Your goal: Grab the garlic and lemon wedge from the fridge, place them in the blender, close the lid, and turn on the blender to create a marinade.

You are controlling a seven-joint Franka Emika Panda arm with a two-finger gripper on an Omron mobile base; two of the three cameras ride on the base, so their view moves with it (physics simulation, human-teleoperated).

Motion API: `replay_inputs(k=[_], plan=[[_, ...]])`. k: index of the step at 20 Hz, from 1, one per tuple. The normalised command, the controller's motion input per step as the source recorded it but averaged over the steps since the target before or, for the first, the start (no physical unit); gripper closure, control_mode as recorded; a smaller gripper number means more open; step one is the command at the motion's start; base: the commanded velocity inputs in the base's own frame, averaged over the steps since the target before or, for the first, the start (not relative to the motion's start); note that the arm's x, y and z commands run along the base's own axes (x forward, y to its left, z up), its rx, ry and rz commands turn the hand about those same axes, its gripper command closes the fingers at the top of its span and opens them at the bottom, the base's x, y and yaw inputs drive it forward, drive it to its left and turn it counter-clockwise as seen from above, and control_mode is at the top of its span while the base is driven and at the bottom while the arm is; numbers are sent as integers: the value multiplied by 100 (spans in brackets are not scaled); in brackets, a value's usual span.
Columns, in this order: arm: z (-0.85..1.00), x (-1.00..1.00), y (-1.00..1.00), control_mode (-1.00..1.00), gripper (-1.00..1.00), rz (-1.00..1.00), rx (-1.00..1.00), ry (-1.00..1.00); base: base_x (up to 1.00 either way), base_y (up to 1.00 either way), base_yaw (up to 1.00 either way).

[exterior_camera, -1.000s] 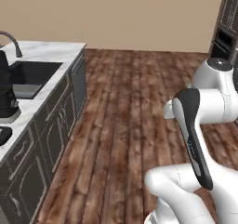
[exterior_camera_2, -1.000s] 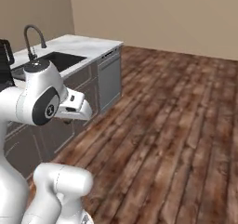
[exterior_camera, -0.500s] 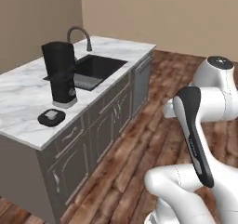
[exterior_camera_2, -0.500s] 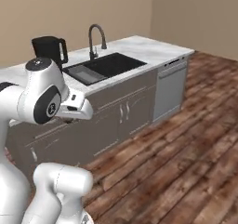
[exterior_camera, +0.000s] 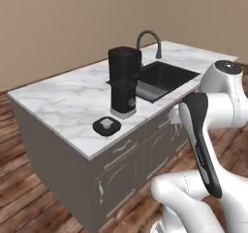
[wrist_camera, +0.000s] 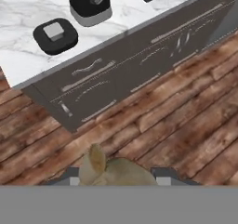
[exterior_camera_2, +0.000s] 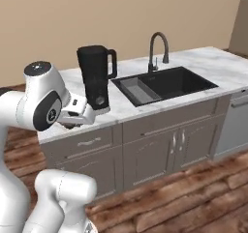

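The garlic [wrist_camera: 99,166], a tan-brown lump, sits between the two fingertips of my gripper [wrist_camera: 115,177], which is shut on it above the wooden floor in front of the counter. The black blender [exterior_camera: 123,82] [exterior_camera_2: 95,77] [wrist_camera: 88,2] stands upright on the marble counter [exterior_camera: 63,99], left of the sink. The lid [exterior_camera: 106,125] [wrist_camera: 56,32], black with a grey square centre, lies flat on the counter beside the blender's base, near the front edge. The lemon wedge and the fridge are out of view.
A black sink [exterior_camera: 162,77] [exterior_camera_2: 164,82] with a curved faucet [exterior_camera: 147,36] [exterior_camera_2: 157,46] lies right of the blender. Grey drawers and cabinet doors [wrist_camera: 116,79] front the counter. A dishwasher [exterior_camera_2: 237,121] stands at the far right. Wooden floor [wrist_camera: 186,121] spreads below my hand.
The base has driven and turned, so both base views swung round. The counter with blender, lid and sink now stands close in front instead of off to the left.
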Motion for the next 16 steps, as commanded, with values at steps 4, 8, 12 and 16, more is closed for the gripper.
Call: replay_inputs(k=[4,8,12,16], plan=[[0,0,0,100,100,0,0,0,85,-6,35],[0,0,0,100,100,0,0,0,63,-18,28],[0,0,0,100,100,0,0,0,48,-22,25],[0,0,0,100,100,0,0,0,41,-28,23]])
